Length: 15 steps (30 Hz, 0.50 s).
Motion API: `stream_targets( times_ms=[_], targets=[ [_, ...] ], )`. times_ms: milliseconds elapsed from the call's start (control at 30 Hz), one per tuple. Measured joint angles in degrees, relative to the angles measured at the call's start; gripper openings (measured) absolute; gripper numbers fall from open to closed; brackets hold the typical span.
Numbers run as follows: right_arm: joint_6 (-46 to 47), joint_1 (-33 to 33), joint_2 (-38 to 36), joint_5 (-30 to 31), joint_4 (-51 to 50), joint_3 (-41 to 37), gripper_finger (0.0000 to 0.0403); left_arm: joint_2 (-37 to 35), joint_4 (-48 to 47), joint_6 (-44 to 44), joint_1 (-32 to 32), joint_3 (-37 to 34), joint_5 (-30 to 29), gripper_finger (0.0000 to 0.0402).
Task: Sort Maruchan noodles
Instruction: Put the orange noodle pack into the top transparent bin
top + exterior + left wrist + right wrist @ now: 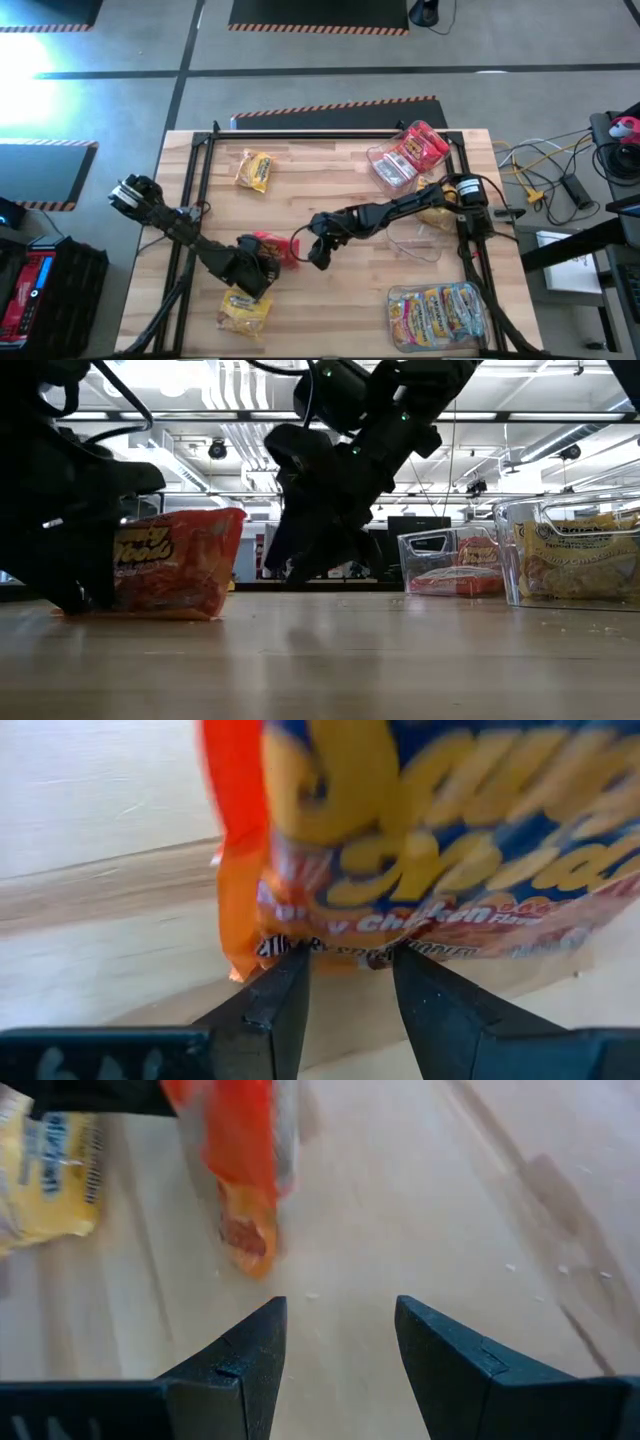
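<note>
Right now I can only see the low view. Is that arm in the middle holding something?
Observer: No. That's the right gripper, and its wrist view shows its fingers open over bare table.
Operator: Are there packets I can't see?
Observer: Yes. From above, one yellow packet and a second yellow packet lie flat on the left arm's side.
Operator: What does the red packet say?
Observer: The left wrist view shows the word "Chicken" on the red packet.
</note>
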Motion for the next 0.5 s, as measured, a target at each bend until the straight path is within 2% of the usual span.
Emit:
stream_targets(
  times_ms=[167,367,500],
  targets=[
    [-1.4,-1.9,0.0,-2.6,-1.5,0.7,0.0176,-0.1,3.0,-0.7,0.3,-1.8,-0.7,0.0131],
    [-2.9,-5.4,-0.1,-2.7,-1.6,3.7,0.0176,-0.1,3.0,-1.6,0.7,-2.4,-0.9,0.0131],
    [-4.6,-7.3,-0.1,-8.2,-1.6,6.7,0.0176,-0.1,3.0,-1.7,1.2,-2.6,-0.8,0.0131]
  ],
)
